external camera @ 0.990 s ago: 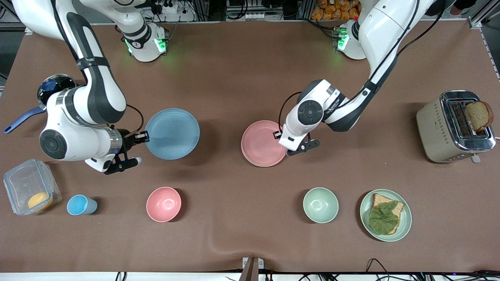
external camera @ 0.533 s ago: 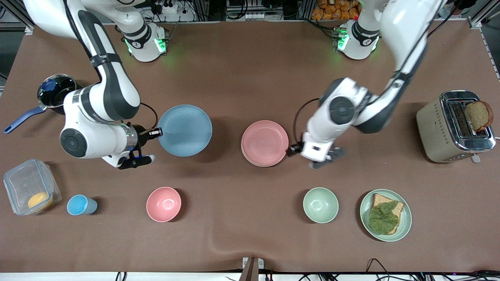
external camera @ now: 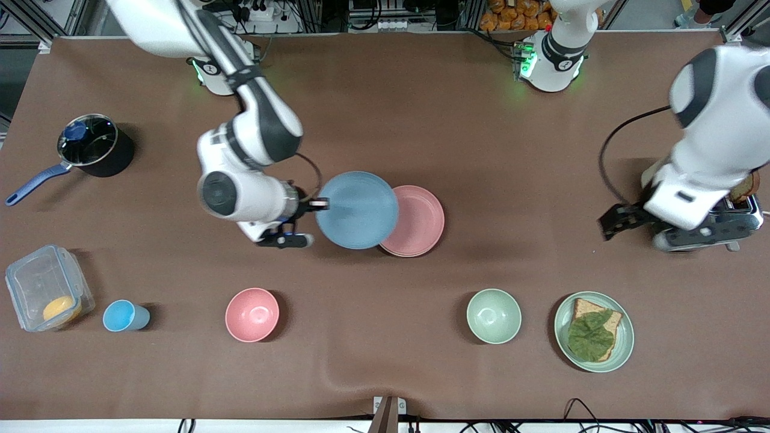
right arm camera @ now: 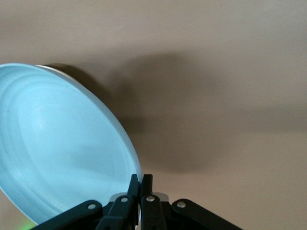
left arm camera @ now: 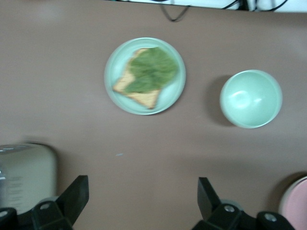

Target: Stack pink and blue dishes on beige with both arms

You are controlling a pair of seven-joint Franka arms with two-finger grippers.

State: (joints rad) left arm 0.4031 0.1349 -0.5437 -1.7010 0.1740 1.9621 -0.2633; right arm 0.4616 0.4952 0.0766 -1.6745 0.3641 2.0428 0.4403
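While the right gripper (external camera: 317, 204) pinches the rim of the light blue plate (external camera: 357, 210), that plate hangs in the air, overlapping the edge of the pink plate (external camera: 418, 220) that faces the right arm's end of the table. The pink plate lies flat near the middle of the brown table (external camera: 385, 108). A thin pale rim shows under its edge nearest the front camera; whether that is the beige plate cannot be told.

The left gripper (external camera: 633, 221) is up over the table just beside the toaster (external camera: 731, 210), its 2 fingers spread wide with nothing between them. The left arm's wrist covers most of the toaster in the front view.

No writing or brand can be read on anything.

From the right wrist view, the blue plate (right arm camera: 62, 143) is tilted, its rim clamped between the 2 closed fingers (right arm camera: 132, 191), with its shadow on the table below. Only the left wrist view shows the left gripper (left arm camera: 141, 196) looking down on the green plate (left arm camera: 115, 91) carrying bread and a lettuce leaf, with the green bowl (left arm camera: 251, 98) beside it and a sliver of the pink plate (left arm camera: 295, 203).

Only the front view shows the pink bowl (external camera: 252, 314), the blue cup (external camera: 125, 316), the clear container (external camera: 47, 287) and the saucepan (external camera: 90, 147).
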